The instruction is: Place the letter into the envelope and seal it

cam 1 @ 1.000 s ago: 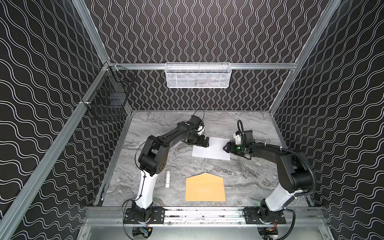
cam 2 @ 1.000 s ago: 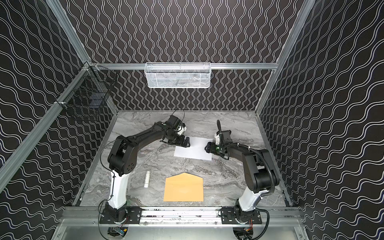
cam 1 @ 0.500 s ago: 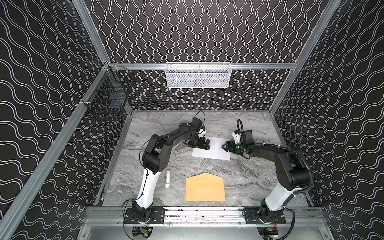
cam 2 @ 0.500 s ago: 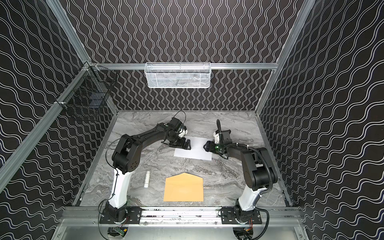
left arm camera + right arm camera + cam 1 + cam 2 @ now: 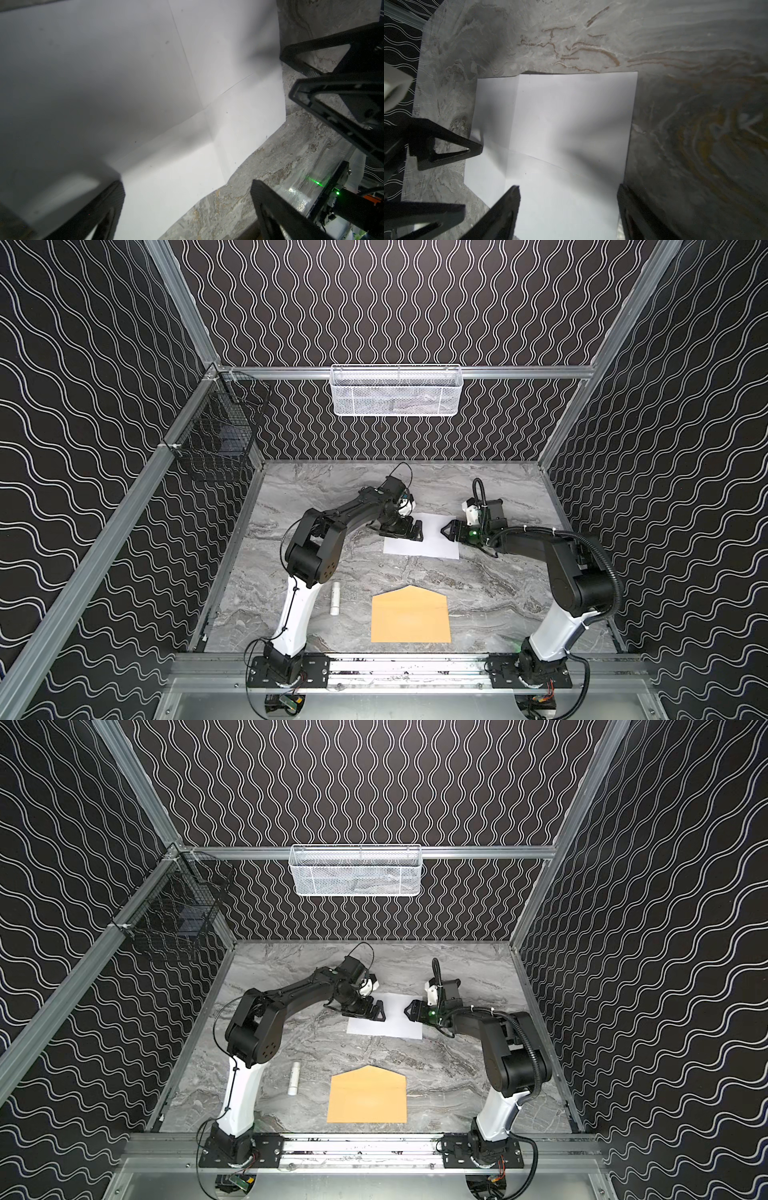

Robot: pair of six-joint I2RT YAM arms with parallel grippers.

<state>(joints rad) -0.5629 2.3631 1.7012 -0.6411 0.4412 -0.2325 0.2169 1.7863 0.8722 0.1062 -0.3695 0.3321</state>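
The letter [image 5: 432, 541] [image 5: 392, 1023], a white creased sheet, lies flat on the marble table toward the back. My left gripper [image 5: 417, 529] [image 5: 380, 1009] is open and low over the sheet's left end. In the left wrist view its fingers straddle a corner of the letter [image 5: 145, 93]. My right gripper [image 5: 444, 529] [image 5: 409, 1010] is open at the sheet's right end, facing the left one. In the right wrist view the letter [image 5: 560, 124] runs between its fingertips [image 5: 515, 191]. The tan envelope [image 5: 410, 616] [image 5: 368, 1096] lies near the front edge with its pointed flap open toward the back.
A small white cylinder [image 5: 335, 598] [image 5: 294, 1079] lies left of the envelope, beside the left arm's base. A white mesh basket [image 5: 396, 391] hangs on the back wall, and a black wire basket [image 5: 220, 435] hangs on the left rail. Patterned walls enclose the table.
My left gripper has shifted slightly toward the front, still over the letter's left end. My right gripper has crept left toward the sheet. The letter and envelope have stayed put.
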